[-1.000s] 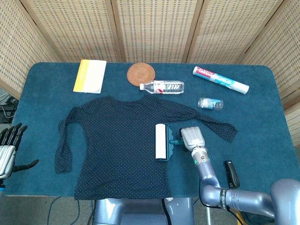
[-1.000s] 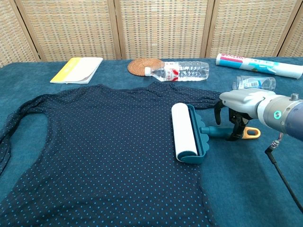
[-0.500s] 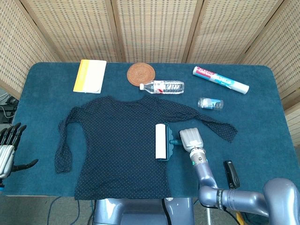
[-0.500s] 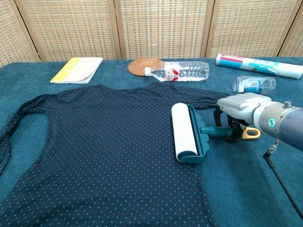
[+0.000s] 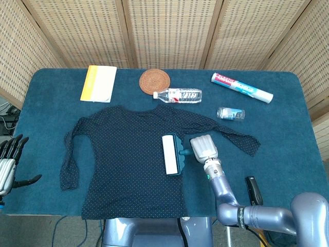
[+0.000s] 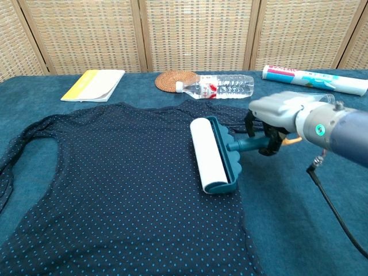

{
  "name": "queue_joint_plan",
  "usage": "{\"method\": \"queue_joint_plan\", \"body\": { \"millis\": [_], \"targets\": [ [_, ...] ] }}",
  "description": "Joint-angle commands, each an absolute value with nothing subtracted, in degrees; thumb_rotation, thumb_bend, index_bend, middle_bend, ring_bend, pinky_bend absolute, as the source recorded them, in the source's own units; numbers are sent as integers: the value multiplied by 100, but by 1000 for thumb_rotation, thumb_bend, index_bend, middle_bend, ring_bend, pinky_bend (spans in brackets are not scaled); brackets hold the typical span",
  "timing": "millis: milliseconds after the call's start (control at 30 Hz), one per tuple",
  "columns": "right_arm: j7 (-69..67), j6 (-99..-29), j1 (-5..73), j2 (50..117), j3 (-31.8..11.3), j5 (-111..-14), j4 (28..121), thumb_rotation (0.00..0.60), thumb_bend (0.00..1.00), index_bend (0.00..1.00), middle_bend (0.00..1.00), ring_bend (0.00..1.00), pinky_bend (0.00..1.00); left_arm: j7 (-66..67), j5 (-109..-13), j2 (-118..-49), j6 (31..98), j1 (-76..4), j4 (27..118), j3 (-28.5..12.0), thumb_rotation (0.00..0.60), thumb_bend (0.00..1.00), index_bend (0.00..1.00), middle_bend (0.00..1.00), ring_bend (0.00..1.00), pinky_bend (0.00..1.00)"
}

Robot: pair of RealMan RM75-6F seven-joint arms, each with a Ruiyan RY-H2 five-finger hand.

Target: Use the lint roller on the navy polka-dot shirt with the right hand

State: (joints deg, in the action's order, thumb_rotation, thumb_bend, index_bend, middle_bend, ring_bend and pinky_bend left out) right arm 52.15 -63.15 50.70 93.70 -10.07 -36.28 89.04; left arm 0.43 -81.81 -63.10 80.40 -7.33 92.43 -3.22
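The navy polka-dot shirt [image 5: 128, 154] [image 6: 115, 190] lies flat on the blue table, sleeves spread to both sides. A lint roller [image 5: 170, 155] [image 6: 208, 155] with a white roll and teal frame rests on the shirt's right half. My right hand [image 5: 204, 147] [image 6: 276, 118] grips its teal handle just right of the roll, fingers curled down around it. My left hand [image 5: 10, 162] hangs off the table's left edge, fingers spread and holding nothing; the chest view does not show it.
At the back lie a yellow-and-white notebook [image 5: 98, 83], a round woven coaster [image 5: 154, 80], a water bottle [image 5: 178, 95] on its side and a white tube [image 5: 241, 87]. A small clear bottle [image 5: 231, 113] sits near the shirt's right sleeve. A black object [image 5: 253, 190] lies at the front right edge.
My right hand has pushed the lint roller leftward and slightly away from me across the shirt. The left hand has stayed put.
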Motion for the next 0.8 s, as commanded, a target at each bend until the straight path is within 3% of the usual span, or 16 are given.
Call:
{"method": "queue_joint_plan", "body": {
  "millis": [33,400,800],
  "targets": [
    [5713,-6312,5436,9223,-1252,-3306,9164,600,833,724,1000,1000,1000,38,-8165,-6313,8021,-742,9235,-327,600,0,0,0,0,0],
    [7421,-6246,6686,9260,-1451,-1990,9038,600,820,734,1000,1000,1000,89,-8037,-6387,7786,-845,9130,-334,600,0,0,0,0,0],
    [7847,-6196,7112,9538,-1012,-1891,8473,600,807,743,1000,1000,1000,134,-7950,-6434,7683,-888,9093,-332,600,0,0,0,0,0]
  ]
}}
